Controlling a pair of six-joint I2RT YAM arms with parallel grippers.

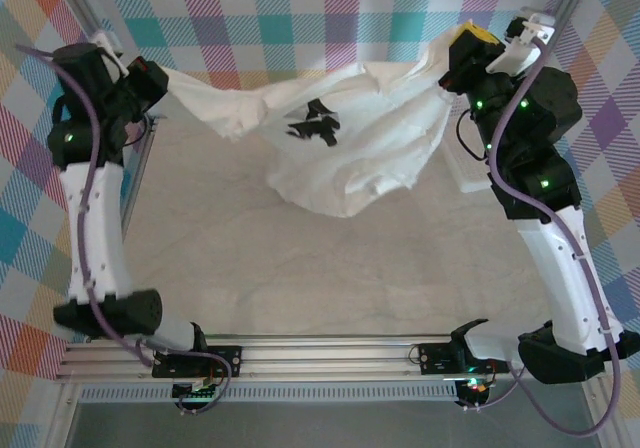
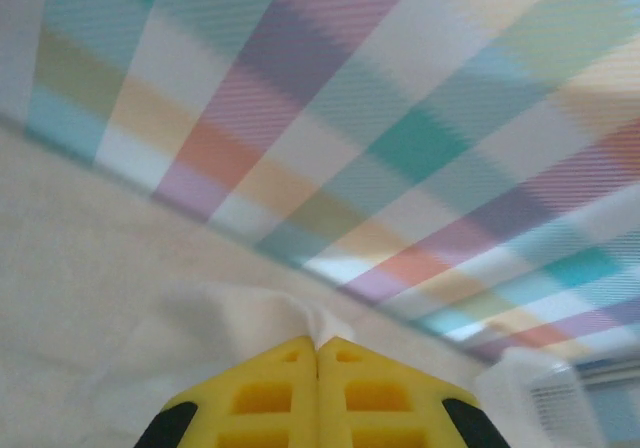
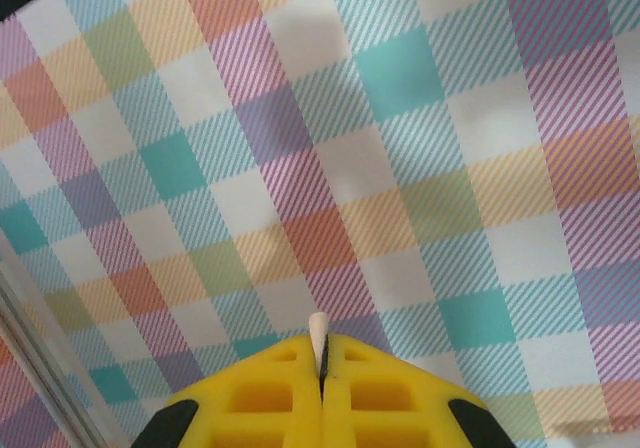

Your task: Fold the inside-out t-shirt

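Pinching opposite ends of the shirt in our left gripper and right gripper, we hold it stretched sideways, middle sagging.

Left gripper cut off by the bottom edge; the t-shirt runs under the jaws, its gripped edge hidden. White object right of the jaws too blurred to identify. Right gripper cut off likewise; t-shirt hidden but for a sliver between the jaws. Dark patch on the t-shirt too small to read.
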